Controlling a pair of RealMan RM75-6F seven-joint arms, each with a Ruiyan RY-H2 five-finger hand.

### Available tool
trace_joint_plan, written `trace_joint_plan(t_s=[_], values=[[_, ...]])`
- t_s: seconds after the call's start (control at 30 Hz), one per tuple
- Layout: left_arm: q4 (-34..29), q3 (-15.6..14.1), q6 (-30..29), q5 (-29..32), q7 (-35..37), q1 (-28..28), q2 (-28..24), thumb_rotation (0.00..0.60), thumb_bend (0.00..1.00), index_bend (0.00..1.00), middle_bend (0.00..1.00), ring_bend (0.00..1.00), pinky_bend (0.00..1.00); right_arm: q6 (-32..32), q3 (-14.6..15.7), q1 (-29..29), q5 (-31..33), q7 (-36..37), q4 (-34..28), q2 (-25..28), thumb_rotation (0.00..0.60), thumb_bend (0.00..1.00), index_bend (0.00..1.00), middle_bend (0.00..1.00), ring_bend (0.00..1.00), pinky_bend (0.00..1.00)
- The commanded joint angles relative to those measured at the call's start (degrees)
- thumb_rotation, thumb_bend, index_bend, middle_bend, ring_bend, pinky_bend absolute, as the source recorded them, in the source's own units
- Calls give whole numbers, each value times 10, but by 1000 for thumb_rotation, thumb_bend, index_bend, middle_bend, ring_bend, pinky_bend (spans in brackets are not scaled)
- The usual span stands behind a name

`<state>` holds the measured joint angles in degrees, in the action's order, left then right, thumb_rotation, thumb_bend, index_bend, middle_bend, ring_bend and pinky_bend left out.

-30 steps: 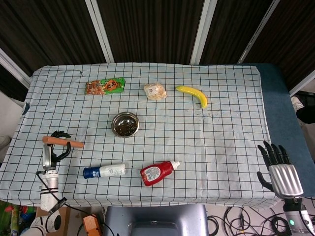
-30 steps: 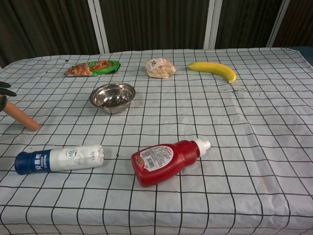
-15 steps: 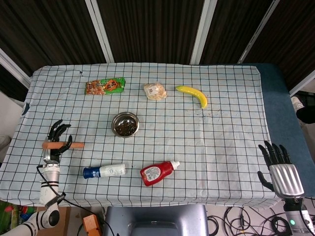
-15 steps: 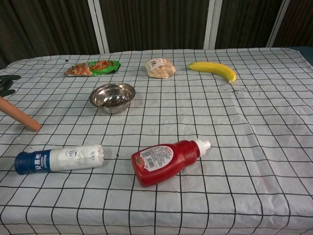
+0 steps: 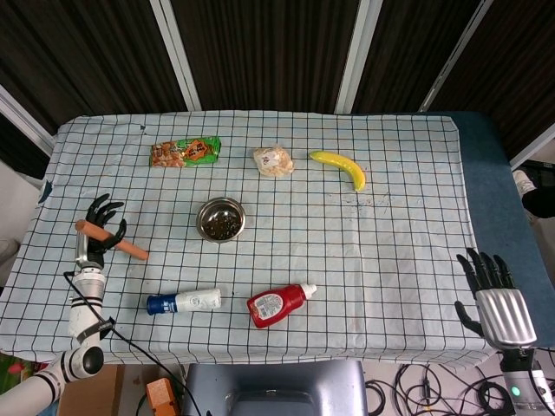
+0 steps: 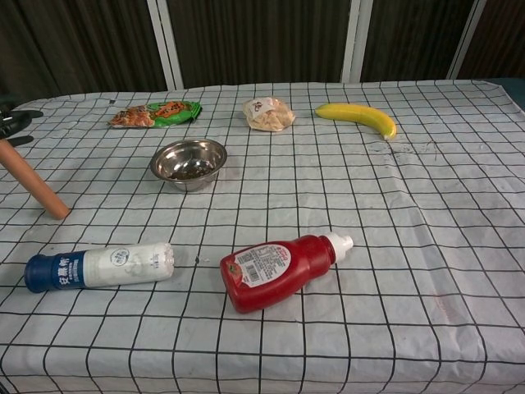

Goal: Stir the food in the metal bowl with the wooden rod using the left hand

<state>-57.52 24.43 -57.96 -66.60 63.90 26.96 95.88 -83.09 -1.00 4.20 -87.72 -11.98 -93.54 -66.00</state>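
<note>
The slim brown wooden rod [image 5: 111, 239] is seen at the robot's black left hand [image 5: 98, 231], well to the left of the round metal bowl [image 5: 220, 218] on the checked tablecloth [image 5: 390, 260]. The fingers are spread around the rod; whether it is truly gripped cannot be told. The dark food [image 6: 191, 171] in the bowl appears untouched, so carrying over and stirring are judged still to be done. The right hand [image 5: 492, 295] is held open and empty far right of the bowl.

— Where is the black-fingered left hand [image 5: 97, 232]?
— At the table's left edge, fingers fanned upward above its silver wrist.
— And the right hand [image 5: 494, 295]?
— Off the near right corner, silver back up, dark fingers apart, holding nothing.
</note>
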Motion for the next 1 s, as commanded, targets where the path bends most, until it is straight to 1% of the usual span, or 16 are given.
trace_joint_plan(t_s=[0.03,0.17,0.33,0.4,0.43,0.47,0.53,0.57,0.67,0.7,0.77,0.87,1.0], values=[[7,4,16,0,20,6,-3,600,350,225,296,106,174,0,-1,0,1,-1,1,0,600,314,0,0,0,0],[8,-1,36,-14,60,8,-12,600,322,226,308,120,200,-1,-1,0,2,-1,1,-1,600,314,0,0,0,0],[16,-3,38,-24,82,10,-13,600,296,290,426,194,294,1,-1,0,2,-2,1,-1,600,313,0,0,0,0],[18,-3,35,-26,87,10,-12,600,291,359,505,252,376,1,-1,0,3,-2,1,-1,600,314,0,0,0,0],[21,-2,35,-26,89,11,-11,600,291,409,557,297,434,0,-1,0,3,-1,1,0,600,314,0,0,0,0],[23,-2,36,-26,92,12,-10,600,291,485,636,374,520,-1,-1,0,2,-1,0,0,600,313,0,0,0,0],[26,-2,39,-25,93,14,-9,600,289,592,743,478,632,-1,-1,0,2,0,1,0,600,314,0,0,0,0],[28,-2,42,-22,90,15,-6,600,289,616,766,500,660,0,0,0,1,1,1,1,600,314,0,0,0,0],[29,0,37,-16,81,15,-1,600,289,702,853,581,809,0,1,0,0,3,-1,3,600,314,0,0,0,0],[29,2,35,-14,79,15,0,600,289,724,876,604,844,0,1,0,-1,3,-1,3,600,314,0,0,0,0],[26,4,33,-10,73,15,1,600,289,767,919,653,901,-1,1,-1,-2,5,-1,3,600,314,0,0,0,0],[21,7,32,-3,65,14,0,600,289,812,970,713,959,-1,2,-1,-3,7,-2,5,600,313,0,0,0,0],[13,9,28,-3,61,12,-2,600,272,840,995,741,983,-1,2,-1,-3,7,-3,6,600,314,0,0,0,0]])
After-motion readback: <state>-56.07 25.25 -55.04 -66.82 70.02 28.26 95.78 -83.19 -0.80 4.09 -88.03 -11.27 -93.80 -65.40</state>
